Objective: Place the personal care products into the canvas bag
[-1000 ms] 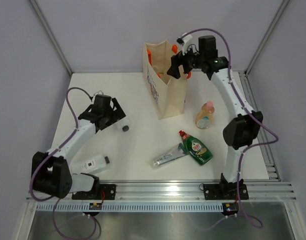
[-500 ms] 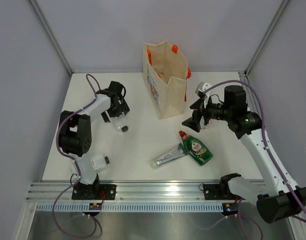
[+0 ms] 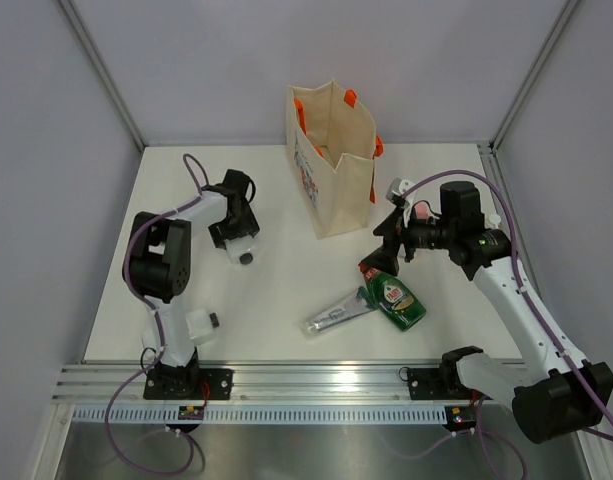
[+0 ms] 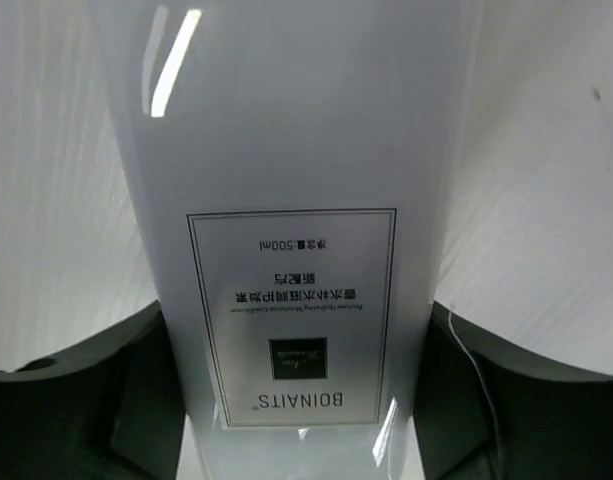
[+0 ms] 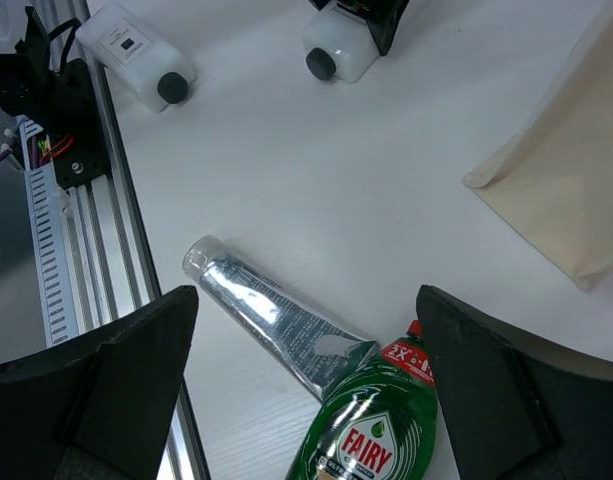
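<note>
A white bottle with a dark cap [image 3: 245, 250] [image 4: 286, 200] lies on the table at the left. My left gripper [image 3: 234, 230] [image 4: 301, 385] is shut on its body, one dark finger against each side. A second white bottle [image 3: 198, 325] [image 5: 136, 50] lies near the front left. A green red-capped bottle [image 3: 396, 298] [image 5: 371, 440] and a silvery-green tube [image 3: 336, 313] [image 5: 271, 320] lie side by side at centre right. My right gripper [image 3: 378, 258] [image 5: 306, 400] hangs open high above them, holding nothing. The canvas bag [image 3: 331, 170] [image 5: 566, 190] stands upright at the back.
Aluminium rails [image 3: 326, 380] [image 5: 76, 230] run along the table's near edge, with the arm bases on them. Grey walls enclose the table on three sides. The right arm's forearm reaches over the table's right part.
The left gripper has moved onto the white bottle and closed on it. The right arm has swung from the bag's mouth to high above the green bottle and tube.
</note>
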`<action>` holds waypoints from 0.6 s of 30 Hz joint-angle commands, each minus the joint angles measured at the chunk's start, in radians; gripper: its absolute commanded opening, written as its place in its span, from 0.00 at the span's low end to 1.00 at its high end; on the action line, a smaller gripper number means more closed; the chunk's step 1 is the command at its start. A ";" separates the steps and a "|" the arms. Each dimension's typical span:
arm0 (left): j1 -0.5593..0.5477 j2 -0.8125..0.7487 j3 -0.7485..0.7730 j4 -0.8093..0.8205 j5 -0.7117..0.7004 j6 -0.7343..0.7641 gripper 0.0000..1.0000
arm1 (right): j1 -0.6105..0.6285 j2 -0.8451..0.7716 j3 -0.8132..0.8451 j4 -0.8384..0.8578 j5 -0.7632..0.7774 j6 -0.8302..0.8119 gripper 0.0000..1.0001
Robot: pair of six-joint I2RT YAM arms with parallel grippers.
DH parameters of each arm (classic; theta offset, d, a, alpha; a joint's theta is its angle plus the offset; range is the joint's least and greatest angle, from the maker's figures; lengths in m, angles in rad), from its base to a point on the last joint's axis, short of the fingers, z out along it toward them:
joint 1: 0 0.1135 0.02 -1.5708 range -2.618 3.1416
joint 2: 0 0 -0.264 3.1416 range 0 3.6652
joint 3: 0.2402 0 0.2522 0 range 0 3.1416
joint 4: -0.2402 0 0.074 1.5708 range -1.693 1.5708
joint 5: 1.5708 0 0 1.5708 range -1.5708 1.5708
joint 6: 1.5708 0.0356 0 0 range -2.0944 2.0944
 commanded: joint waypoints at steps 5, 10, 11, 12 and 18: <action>0.018 -0.117 -0.093 0.126 0.162 0.127 0.13 | -0.006 -0.026 0.015 -0.013 -0.112 -0.061 0.99; 0.015 -0.376 -0.263 0.386 0.645 0.266 0.00 | -0.005 0.035 0.092 -0.132 -0.182 -0.072 0.97; 0.000 -0.416 -0.333 0.430 0.766 0.268 0.00 | -0.005 0.049 0.106 -0.131 -0.166 -0.005 0.95; -0.016 -0.456 -0.360 0.470 0.808 0.271 0.00 | -0.002 0.069 0.121 -0.124 -0.143 0.039 0.93; -0.212 -0.692 -0.504 0.692 0.897 0.248 0.00 | 0.147 0.233 0.254 0.003 0.259 0.555 0.96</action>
